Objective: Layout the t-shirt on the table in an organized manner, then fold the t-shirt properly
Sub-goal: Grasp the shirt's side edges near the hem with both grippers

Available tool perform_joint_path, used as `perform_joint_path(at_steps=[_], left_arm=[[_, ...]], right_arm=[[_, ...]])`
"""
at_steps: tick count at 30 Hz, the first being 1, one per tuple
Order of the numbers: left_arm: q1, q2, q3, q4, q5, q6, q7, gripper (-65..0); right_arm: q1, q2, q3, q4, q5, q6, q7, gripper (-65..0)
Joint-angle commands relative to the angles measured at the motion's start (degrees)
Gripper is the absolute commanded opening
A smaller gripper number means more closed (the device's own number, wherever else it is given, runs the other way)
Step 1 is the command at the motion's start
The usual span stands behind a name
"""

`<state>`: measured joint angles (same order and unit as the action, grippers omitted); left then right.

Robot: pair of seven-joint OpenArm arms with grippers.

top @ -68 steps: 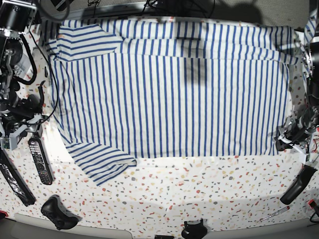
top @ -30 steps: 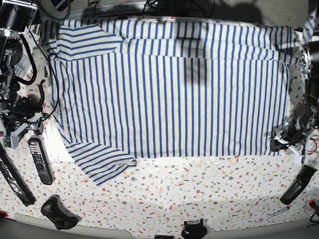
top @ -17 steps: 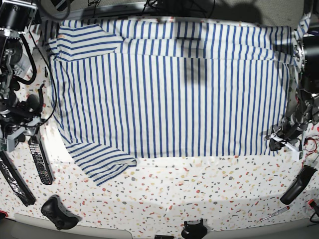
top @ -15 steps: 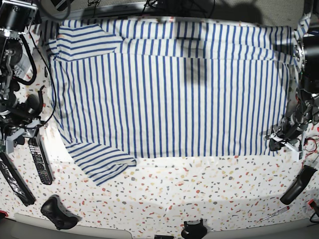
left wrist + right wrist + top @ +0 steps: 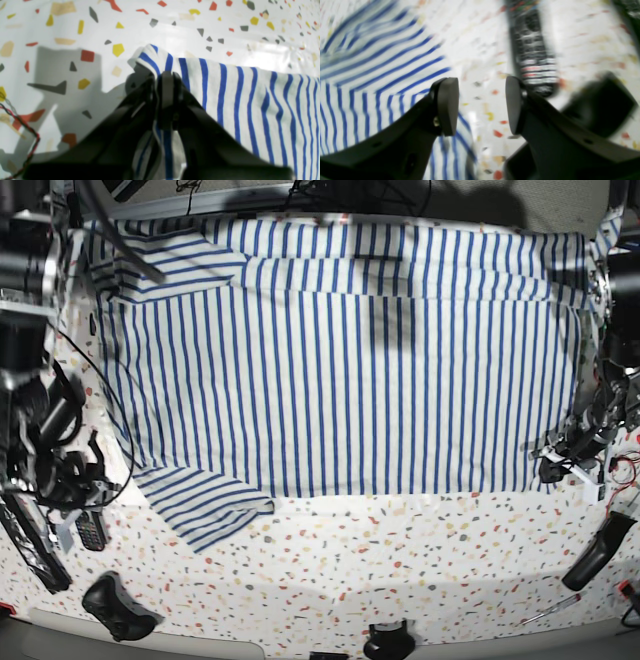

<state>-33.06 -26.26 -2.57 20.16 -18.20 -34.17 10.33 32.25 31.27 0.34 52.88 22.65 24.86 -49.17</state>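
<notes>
So my left jaws (image 5: pixel 165 82) are clamping down on the t-shirt (image 5: pixel 340 360) right at its hem corner, over at about 4 o'clock of the spread in the base view. In the left wrist view the fabric is bunching up between the tips, and the corner is curling a bit just past them, with stripes running off toward 3 o'clock.

My right jaws (image 5: pixel 482 105) are hanging open with nothing between them. In the right wrist view, which is pretty blurry, one tip is sitting over the striped edge and the other over bare worktop (image 5: pixel 420 550). A black remote (image 5: pixel 532 50) is lying just beyond them at 12 to 1 o'clock.

The shirt is lying mostly flat across the far half of the worktop. One sleeve is poking out at 7 o'clock, the other is folded in at 10 o'clock. The near hem edge is running fairly straight from the sleeve to my left jaws.

Room-wise, the whole near strip of the worktop at 6 o'clock is giving me space. A dark controller-looking thing (image 5: pixel 118 605) is sitting at 7 o'clock near the edge, and a black handle-shaped object (image 5: pixel 598 552) at 4 to 5 o'clock, just beside my left arm.
</notes>
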Motion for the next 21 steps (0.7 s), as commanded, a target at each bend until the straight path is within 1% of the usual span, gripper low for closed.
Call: perform_joint_path(at_steps=[1,4,6,11,15,18,21], left_arm=[[-1.2,-0.7,0.0,0.6,0.2,-0.1,0.5,-65.0],[-1.2,-0.7,0.0,0.6,0.2,-0.1,0.5,-65.0],[-1.3,-0.7,0.0,0.6,0.2,-0.1,0.5,-65.0],[-1.2,-0.7,0.0,0.6,0.2,0.1,0.5,-65.0],[-1.2,-0.7,0.0,0.6,0.2,0.1,0.4,-65.0],[-1.2,-0.7,0.0,0.6,0.1,0.1,0.3,-65.0],[-1.2,-0.7,0.0,0.6,-0.4,0.1,0.2,-65.0]], right_arm=[[4.2,0.6,-1.1,-1.6,0.7,0.8,0.1,-35.9],[9.3,-0.9,-4.7,-8.9,0.5,2.0,-2.4,-35.9],[11.3,-2.0,-6.1,-12.8,-1.5,2.2,-2.1,-35.9],[13.9,-4.7,-6.4,-21.5,-5.7,2.4,1.9,-36.0],[14.2,-6.1,-6.4,-25.9,-9.7,2.4,4.6,-36.0],[14.3,-6.6,-6.4,-27.3,-13.9,1.6,6.8,-36.0],[14.3,-6.4,-6.4,-27.4,-16.3,0.3,8.4,-36.0]])
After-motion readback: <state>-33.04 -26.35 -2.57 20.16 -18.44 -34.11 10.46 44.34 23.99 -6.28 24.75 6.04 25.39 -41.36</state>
